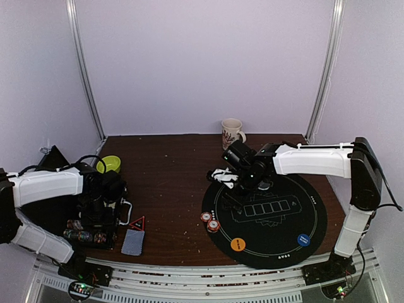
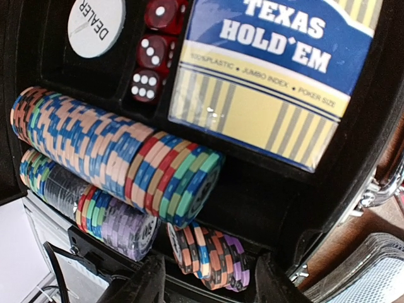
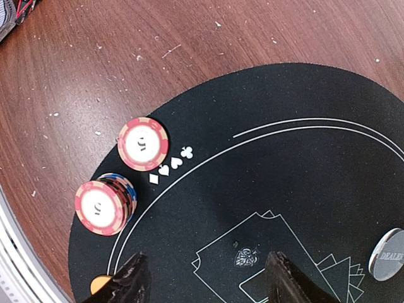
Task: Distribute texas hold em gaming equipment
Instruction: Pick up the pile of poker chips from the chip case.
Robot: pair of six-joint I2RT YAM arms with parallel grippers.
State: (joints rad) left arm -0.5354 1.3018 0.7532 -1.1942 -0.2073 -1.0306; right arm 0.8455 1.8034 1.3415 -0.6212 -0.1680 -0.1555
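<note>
Soft, even light fills the overhead view, though the case point(image 1: 91, 221) in the left corner sits in shadow. In the left wrist view, glare streaks the card box point(image 2: 271, 82) and the bottom edge is out of focus.

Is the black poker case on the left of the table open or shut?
Open. The left wrist camera looks into the case: rows of chips, red dice, a white dealer button and the card box lie uncovered.

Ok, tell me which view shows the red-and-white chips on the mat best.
Right wrist: the red-and-white chips appear large, markings visible. Top external shows them tiny at the mat edge; left wrist doesn't show them.
</note>
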